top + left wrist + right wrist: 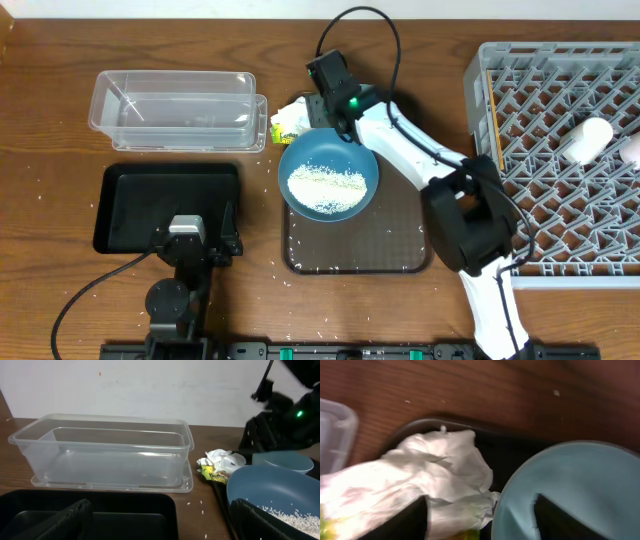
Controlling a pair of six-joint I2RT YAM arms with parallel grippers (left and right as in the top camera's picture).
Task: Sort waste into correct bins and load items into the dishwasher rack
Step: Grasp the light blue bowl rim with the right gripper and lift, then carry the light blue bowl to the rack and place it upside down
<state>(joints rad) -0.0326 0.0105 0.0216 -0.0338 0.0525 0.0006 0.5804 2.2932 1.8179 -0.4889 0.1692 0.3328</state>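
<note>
While the right gripper point(479, 502) hangs unclenched, the rim of the small light-blue bowl point(570, 475) sits between its jaws, crumpled tissue point(435, 470) just left.

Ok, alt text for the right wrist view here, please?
The right pincer straddles the rim of the small light-blue bowl, one finger inside it, the other beside a crumpled white tissue. Tissue and bowl sit on a dark tray on the wooden table; the corner of a clear tub shows at left.
</note>
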